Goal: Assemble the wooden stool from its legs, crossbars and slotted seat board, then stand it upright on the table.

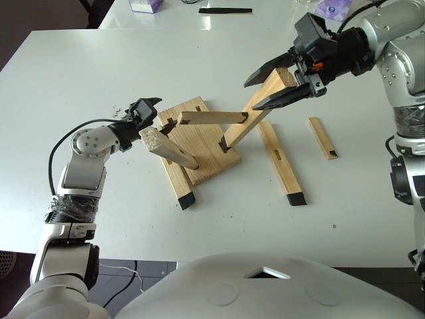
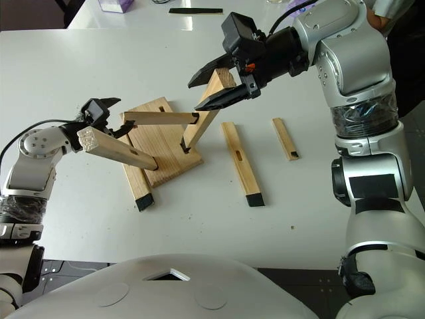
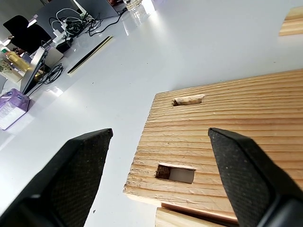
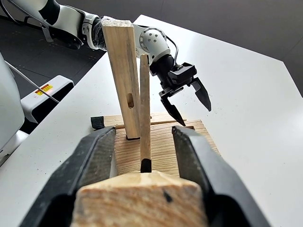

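Right claw (image 1: 250, 95): clamped on the tilted right leg (image 1: 249, 123), at its top.
Left claw (image 1: 147, 111): fingers apart, just beside left leg (image 1: 169, 149).

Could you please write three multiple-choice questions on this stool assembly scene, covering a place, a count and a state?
1. Where does the short crossbar lie?
A. On the seat board.
B. On the table, to the robot's right of the loose leg.
C. In the left gripper.

2. How many legs stand slotted in the seat board?
A. One.
B. Two.
C. Four.

3. What state is the left gripper in?
A. Open and empty.
B. Shut on a leg.
C. Shut on a crossbar.

Answers:
1 B: the short crossbar lies flat on the table, beyond the loose leg.
2 B: the left-hand leg and the right-hand leg rise from the seat board. The right gripper clasps the top of the right-hand leg.
3 A: its fingers are spread wide with nothing between them.
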`<state>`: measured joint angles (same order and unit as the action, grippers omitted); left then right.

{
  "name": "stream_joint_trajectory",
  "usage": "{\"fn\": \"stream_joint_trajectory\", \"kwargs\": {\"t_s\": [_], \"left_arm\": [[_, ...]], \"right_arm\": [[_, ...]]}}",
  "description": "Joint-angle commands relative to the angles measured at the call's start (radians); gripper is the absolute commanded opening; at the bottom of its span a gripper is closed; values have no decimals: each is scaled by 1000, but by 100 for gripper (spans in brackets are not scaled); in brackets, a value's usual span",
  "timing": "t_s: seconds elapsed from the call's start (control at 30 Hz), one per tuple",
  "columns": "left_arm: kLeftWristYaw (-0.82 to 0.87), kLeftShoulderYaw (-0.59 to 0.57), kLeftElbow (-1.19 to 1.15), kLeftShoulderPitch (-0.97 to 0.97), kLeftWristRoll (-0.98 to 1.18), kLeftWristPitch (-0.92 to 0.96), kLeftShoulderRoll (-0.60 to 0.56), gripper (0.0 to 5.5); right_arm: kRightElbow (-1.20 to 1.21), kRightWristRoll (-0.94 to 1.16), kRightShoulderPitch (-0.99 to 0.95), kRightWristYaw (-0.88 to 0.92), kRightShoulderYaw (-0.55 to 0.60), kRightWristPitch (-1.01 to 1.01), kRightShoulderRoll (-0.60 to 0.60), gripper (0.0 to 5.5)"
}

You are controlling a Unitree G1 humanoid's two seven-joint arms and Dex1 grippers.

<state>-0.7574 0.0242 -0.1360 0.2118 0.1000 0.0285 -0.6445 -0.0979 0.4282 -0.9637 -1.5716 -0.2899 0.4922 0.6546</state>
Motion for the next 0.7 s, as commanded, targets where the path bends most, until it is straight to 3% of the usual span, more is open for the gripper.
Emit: {"fn": "stream_joint_trajectory", "kwargs": {"t_s": [0.03, 0.4, 0.7], "left_arm": [[-4, 12, 6, -10, -13, 4, 8, 377], [-5, 22, 37, -31, -9, 21, 22, 377], [16, 23, 75, -67, -12, 39, 38, 377]], "right_arm": [[-14, -33, -6, -19, -19, -47, -15, 199], [-111, -85, -13, -41, -62, -132, -38, 199], [-77, 18, -81, -43, -269, -188, 69, 199]]}}
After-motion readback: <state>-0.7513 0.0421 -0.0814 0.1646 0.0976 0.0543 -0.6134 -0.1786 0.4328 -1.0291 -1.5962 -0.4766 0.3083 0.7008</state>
